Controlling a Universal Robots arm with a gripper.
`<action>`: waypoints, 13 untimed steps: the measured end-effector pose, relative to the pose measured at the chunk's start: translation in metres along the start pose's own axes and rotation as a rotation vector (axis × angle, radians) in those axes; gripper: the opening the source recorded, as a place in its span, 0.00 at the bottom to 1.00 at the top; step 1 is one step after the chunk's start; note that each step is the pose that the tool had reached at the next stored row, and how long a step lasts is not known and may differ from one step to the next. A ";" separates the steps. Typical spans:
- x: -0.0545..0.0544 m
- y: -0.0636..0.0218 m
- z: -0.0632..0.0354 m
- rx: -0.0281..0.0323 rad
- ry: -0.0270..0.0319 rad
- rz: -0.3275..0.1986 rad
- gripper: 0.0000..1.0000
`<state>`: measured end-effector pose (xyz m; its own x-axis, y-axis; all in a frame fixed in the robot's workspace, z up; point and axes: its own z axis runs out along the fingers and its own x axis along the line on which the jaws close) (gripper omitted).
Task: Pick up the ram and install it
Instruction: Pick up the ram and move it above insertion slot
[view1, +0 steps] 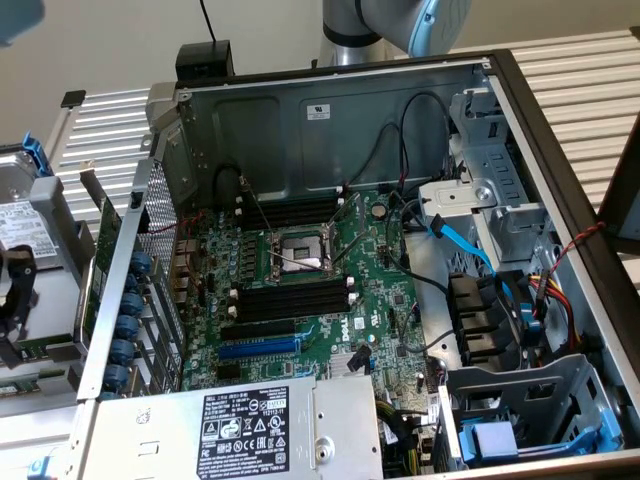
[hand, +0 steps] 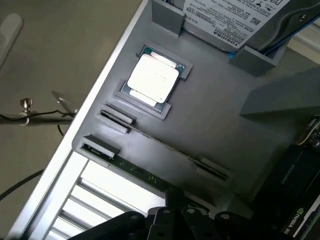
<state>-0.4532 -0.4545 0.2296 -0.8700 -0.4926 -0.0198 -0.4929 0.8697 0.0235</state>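
Observation:
The ram (hand: 131, 169) is a long thin green stick standing on edge in a holder at the rim of a grey tray (hand: 210, 115), seen in the wrist view. My gripper (hand: 172, 216) shows as black parts just beside the stick's near end, very close over it. In the exterior view part of the gripper shows at the left edge, over the tray with the ram; the arm's base (view1: 400, 20) shows behind the open computer case (view1: 330, 110). On the green motherboard (view1: 385, 300), black empty memory slots (view1: 295, 300) lie on both sides of the processor socket (view1: 300, 252).
On the tray lie a processor chip (hand: 152, 79), a second ram stick in its holder (hand: 165, 145), a hard drive (hand: 235, 20) and a black graphics card (hand: 295, 200). Cables (view1: 470, 250), a drive cage (view1: 530, 400) and the power supply (view1: 240, 430) crowd the case.

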 end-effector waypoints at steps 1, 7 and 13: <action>0.000 0.0001 0.0005 -0.0003 0.0004 -0.014 0.11; 0.000 0.0008 0.0022 -0.0020 0.0022 -0.100 0.11; -0.001 0.0012 0.0021 -0.0040 0.0049 -0.198 0.11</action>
<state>-0.4533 -0.4530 0.2275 -0.7561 -0.6542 -0.0196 -0.6545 0.7557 0.0236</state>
